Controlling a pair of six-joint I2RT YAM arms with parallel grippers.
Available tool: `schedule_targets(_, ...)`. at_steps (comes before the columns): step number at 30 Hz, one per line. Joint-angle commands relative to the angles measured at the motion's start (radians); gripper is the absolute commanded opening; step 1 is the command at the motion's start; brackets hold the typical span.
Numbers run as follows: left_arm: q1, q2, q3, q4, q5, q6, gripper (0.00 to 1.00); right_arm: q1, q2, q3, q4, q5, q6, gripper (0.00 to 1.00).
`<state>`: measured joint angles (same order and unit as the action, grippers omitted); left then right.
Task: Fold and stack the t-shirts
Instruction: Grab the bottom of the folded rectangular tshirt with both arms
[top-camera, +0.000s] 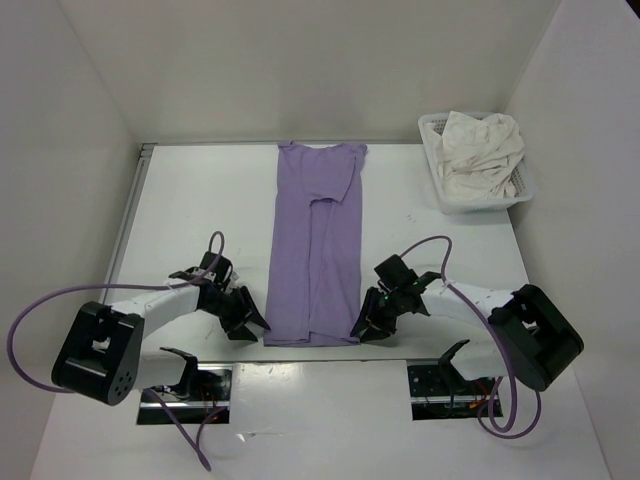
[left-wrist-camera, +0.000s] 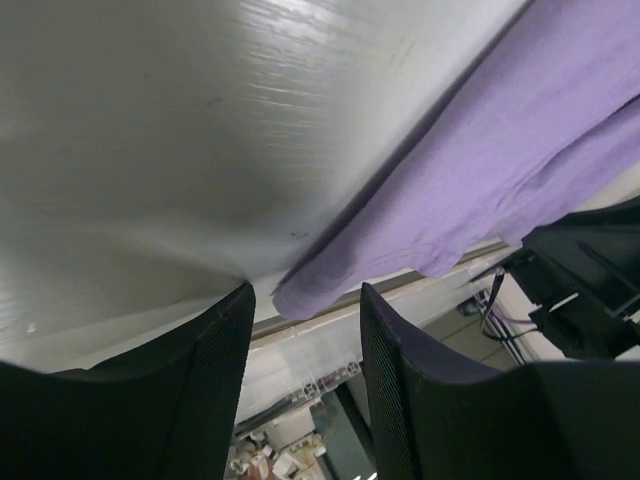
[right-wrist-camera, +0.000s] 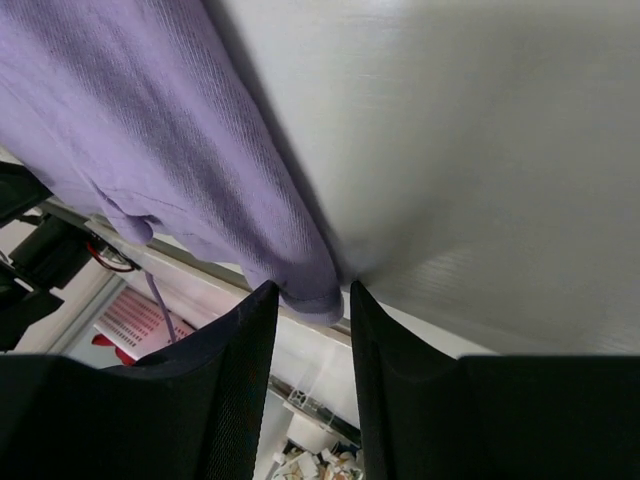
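The lavender t-shirt (top-camera: 315, 250) lies flat as a long narrow strip down the middle of the table, sleeves folded in, collar at the far end. My left gripper (top-camera: 248, 325) is open at the shirt's near left corner; in the left wrist view the corner (left-wrist-camera: 300, 295) sits just ahead of the gripper (left-wrist-camera: 305, 300). My right gripper (top-camera: 362, 328) is open at the near right corner, which lies between its fingertips (right-wrist-camera: 312, 292). The cream t-shirt (top-camera: 480, 150) is crumpled in the basket. The green t-shirt is out of view.
The white mesh basket (top-camera: 478, 205) stands at the far right of the table. White walls enclose the back and both sides. The table's near edge and metal rail run just behind both grippers.
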<state>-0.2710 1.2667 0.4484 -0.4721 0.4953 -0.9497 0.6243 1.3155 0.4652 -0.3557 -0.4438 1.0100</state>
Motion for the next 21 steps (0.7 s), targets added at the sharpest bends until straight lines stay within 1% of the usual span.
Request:
schedule_targets(1, -0.017, 0.033, -0.014, 0.032, 0.017, 0.012, 0.55, 0.012, 0.011, 0.012, 0.032, 0.011, -0.002, 0.41)
schedule_targets(2, -0.042, 0.033, -0.014, 0.032, 0.017, 0.022, 0.57, 0.012, -0.001, 0.012, 0.032, 0.011, -0.002, 0.41)
schedule_targets(4, -0.051, 0.054, -0.014, 0.041, 0.017, 0.022, 0.57, 0.012, -0.001, 0.003, 0.032, 0.011, 0.010, 0.39)
schedule_targets(9, -0.074, 0.103, 0.004, 0.050, 0.026, 0.041, 0.48, 0.022, -0.001, -0.006, 0.021, 0.011, 0.010, 0.34)
schedule_targets(10, -0.074, 0.103, 0.004, 0.050, 0.026, 0.042, 0.42, 0.022, -0.001, -0.007, 0.021, 0.011, 0.010, 0.31)
schedule_targets(12, -0.083, 0.093, 0.004, 0.050, 0.035, 0.042, 0.35, 0.022, -0.012, -0.017, 0.021, 0.011, 0.010, 0.24)
schedule_targets(13, -0.083, 0.092, 0.004, 0.050, 0.035, 0.042, 0.24, 0.022, -0.012, -0.017, 0.012, 0.011, 0.010, 0.19)
schedule_targets(14, -0.083, 0.073, 0.004, 0.050, 0.035, 0.042, 0.19, 0.022, -0.021, -0.017, 0.012, 0.011, 0.010, 0.10)
schedule_targets(15, -0.092, 0.062, 0.015, 0.030, 0.035, 0.042, 0.15, 0.022, -0.021, -0.008, -0.017, 0.011, 0.010, 0.07)
schedule_targets(16, -0.093, 0.050, 0.015, -0.008, 0.035, 0.052, 0.11, 0.035, -0.021, 0.003, -0.034, -0.001, 0.010, 0.05)
schedule_targets(17, -0.093, 0.018, 0.051, -0.034, 0.035, 0.052, 0.05, 0.047, -0.033, 0.036, -0.058, -0.001, 0.000, 0.03)
schedule_targets(18, -0.093, 0.004, 0.079, -0.068, 0.035, 0.066, 0.03, 0.048, -0.054, 0.056, -0.116, -0.001, -0.010, 0.02)
schedule_targets(19, -0.093, -0.012, 0.111, -0.139, 0.013, 0.078, 0.02, 0.048, -0.068, 0.085, -0.155, 0.010, -0.045, 0.02)
schedule_targets(20, -0.093, -0.024, 0.181, -0.169, -0.013, 0.094, 0.02, 0.017, -0.079, 0.158, -0.204, 0.023, -0.071, 0.02)
schedule_targets(21, -0.065, -0.024, 0.214, -0.190, -0.014, 0.103, 0.00, -0.009, -0.090, 0.194, -0.277, 0.036, -0.095, 0.01)
